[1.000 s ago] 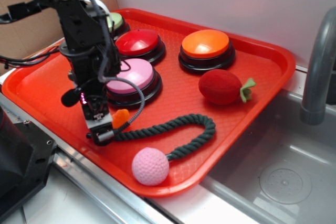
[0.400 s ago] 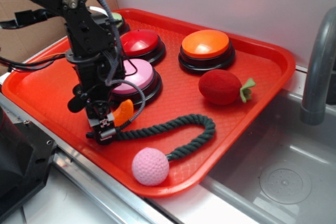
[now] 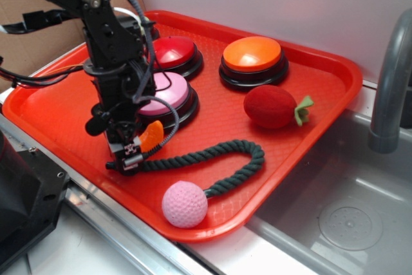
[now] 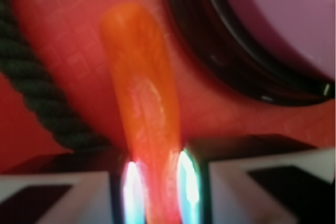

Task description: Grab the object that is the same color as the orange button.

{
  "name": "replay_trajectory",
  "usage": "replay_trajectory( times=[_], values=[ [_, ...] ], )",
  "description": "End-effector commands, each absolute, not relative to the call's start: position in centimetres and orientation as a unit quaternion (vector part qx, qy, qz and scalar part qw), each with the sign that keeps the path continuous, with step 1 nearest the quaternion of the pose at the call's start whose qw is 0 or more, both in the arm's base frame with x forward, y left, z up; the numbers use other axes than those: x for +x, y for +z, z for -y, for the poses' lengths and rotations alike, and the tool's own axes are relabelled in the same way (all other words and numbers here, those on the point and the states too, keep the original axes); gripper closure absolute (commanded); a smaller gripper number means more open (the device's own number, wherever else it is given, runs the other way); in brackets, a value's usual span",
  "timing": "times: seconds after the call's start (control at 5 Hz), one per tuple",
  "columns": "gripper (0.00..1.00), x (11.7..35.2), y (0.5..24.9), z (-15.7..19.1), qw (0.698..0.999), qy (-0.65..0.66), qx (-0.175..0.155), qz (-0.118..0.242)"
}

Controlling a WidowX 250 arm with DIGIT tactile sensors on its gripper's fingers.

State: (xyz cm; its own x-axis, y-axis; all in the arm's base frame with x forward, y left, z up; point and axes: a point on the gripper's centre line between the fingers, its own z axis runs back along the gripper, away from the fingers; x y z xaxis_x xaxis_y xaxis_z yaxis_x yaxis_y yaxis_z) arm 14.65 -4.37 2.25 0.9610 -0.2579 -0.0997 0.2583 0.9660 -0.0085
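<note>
Orange slice: glossy orange crescent toy [image 4: 140, 103], small, pinched at one end; free end sticks out from gripper, w/ tray showing behind it in wrist view. Ext view: slice [image 3: 152, 136] sits beside the fingertips, just in front of pink button.
Grip: gripper [image 3: 132, 152] jaws closed on the slice; wrist view shows both pads tight on its narrow end, glare on both sides. Bite is near the tip, not mid-body.
Colour match: orange button [image 3: 252, 56] at tray rear, well apart from slice; same hue. Right pick by my read.
Neighbours: pink button [image 3: 164, 94] base just beside slice; dark green rope [image 3: 219, 152] runs close under gripper, links to pink ball [image 3: 185, 204] at front edge. Red button [image 3: 170, 53] behind pink one. Red plush strawberry [image 3: 273, 106] to the right, clear of arm.
Tray: red plastic tray [image 3: 51, 107], textured.
Lift status: cannot tell for sure if slice is off the tray; looks still resting on it.
Doing it well: keep squeeze steady, lift straight up, slow. Glossy + end-held = may pivot or slip. Watch rope doesn't snag on fingers; stay off pink button's rim.
</note>
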Motion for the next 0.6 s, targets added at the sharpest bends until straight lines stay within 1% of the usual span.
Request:
replay_trajectory(
  times=[0.0,0.2,0.4],
  values=[
    [1.0,15.9,10.0,4.1,0.995,-0.094,0.013,-0.001],
    [1.0,15.8,12.5,2.1,0.997,-0.079,-0.026,0.006],
    [1.0,15.5,15.1,0.8,0.999,-0.045,0.001,0.014]
  ],
)
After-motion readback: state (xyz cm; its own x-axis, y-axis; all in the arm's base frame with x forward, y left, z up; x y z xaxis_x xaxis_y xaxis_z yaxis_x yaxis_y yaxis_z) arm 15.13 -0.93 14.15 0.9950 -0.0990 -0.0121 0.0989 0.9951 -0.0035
